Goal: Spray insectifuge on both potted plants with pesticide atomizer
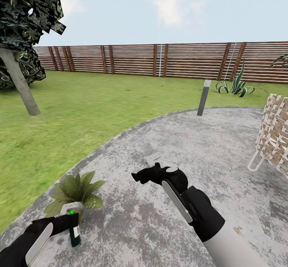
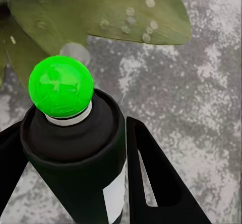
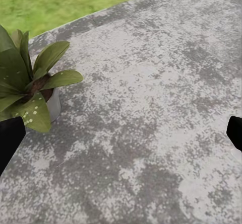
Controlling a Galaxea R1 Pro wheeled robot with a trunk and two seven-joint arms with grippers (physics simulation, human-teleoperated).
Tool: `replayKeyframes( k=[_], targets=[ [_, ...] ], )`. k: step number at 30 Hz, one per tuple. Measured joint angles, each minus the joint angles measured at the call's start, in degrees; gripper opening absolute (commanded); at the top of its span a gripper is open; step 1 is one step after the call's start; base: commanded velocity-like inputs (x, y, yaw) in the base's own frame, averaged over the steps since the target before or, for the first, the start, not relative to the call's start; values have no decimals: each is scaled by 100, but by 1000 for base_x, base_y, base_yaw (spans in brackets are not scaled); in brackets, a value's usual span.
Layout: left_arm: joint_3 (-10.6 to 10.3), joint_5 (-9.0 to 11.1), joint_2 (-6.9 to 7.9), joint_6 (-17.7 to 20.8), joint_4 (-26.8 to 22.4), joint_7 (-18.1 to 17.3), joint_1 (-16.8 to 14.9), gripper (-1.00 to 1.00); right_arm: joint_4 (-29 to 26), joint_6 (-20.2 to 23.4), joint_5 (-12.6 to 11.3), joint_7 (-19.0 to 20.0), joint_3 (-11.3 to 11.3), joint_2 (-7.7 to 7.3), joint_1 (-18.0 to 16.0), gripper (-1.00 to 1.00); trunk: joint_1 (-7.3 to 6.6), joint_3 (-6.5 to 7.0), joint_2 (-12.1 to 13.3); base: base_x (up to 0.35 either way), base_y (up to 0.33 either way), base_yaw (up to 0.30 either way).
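Note:
The pesticide atomizer (image 1: 75,235) is a dark bottle with a white label, and its round tip glows green (image 2: 60,85). My left gripper (image 1: 70,221) is shut on it, with black fingers (image 2: 151,178) on either side of the bottle (image 2: 75,158). It hangs right beside a potted plant (image 1: 76,190) in a small grey pot on the paving. Pale droplets dot a leaf (image 2: 136,17) just ahead of the tip. My right gripper (image 1: 140,175) hovers open over the paving with nothing in it (image 3: 121,133), the same plant (image 3: 30,88) off to one side. A second rosette (image 1: 236,86) stands far off by the fence.
A grey bollard lamp (image 1: 204,97) stands at the paving's far edge. A white lattice chair (image 1: 276,133) is at the right. A leaning tree trunk (image 1: 22,85) rises from the lawn (image 1: 100,107) at the left. The brown slat fence (image 1: 160,61) closes the back.

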Motion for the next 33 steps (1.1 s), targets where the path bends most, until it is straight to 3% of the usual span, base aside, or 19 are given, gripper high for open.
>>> replayKeyframes(
  k=[2, 4, 11, 14, 17, 18, 20, 22, 29, 33],
  targets=[
    [280, -31, 288, 24, -35, -112, -9, -100, 0, 0, 0, -1, 4, 1, 0, 100, 0, 0, 0, 0, 0, 0],
    [338, -1, 499, 37, 3, -320, -2, -100, 0, 0, 1, -5, 8, 2, 0, 100, 0, 0, 0, 0, 0, 0],
    [342, -23, 723, 33, 529, -383, 10, -100, 0, 0, 2, -5, 8, 1, 0, 100, 0, 0, 0, 0, 0, 0],
    [343, -25, 744, 4, 790, -371, 10, -100, 0, 0, 9, -2, 8, 2, 0, 100, 0, 0, 0, 0, 0, 0],
    [356, -17, 761, -26, 738, -332, 9, -100, 0, 0, 10, -8, 8, 2, 0, 100, 0, 0, 0, 0, 0, 0],
    [365, -4, 756, -23, 601, -227, 8, -100, 0, 0, 10, -12, 8, 1, 0, 100, 0, 0, 0, 0, 0, 0],
    [448, 13, 708, -11, 427, 371, 9, -100, 3, 0, 10, -17, 8, 2, 0, 100, 0, 0, 0, 0, 0, 0],
    [565, 49, 683, 12, 392, 559, 9, -100, 1, 0, 10, -17, 8, 2, 0, 100, 0, 0, 0, 0, 0, 0],
    [566, 38, 604, 24, 349, 506, 10, -100, 28, -1, 10, -29, 7, -2, 0, 100, 0, 0, 0, 0, 0, 0],
    [534, 13, 578, 32, 340, 185, 9, -100, 60, 0, 11, -56, 8, 0, 0, 100, 0, 0, 0, 0, 0, 0]
  ],
)
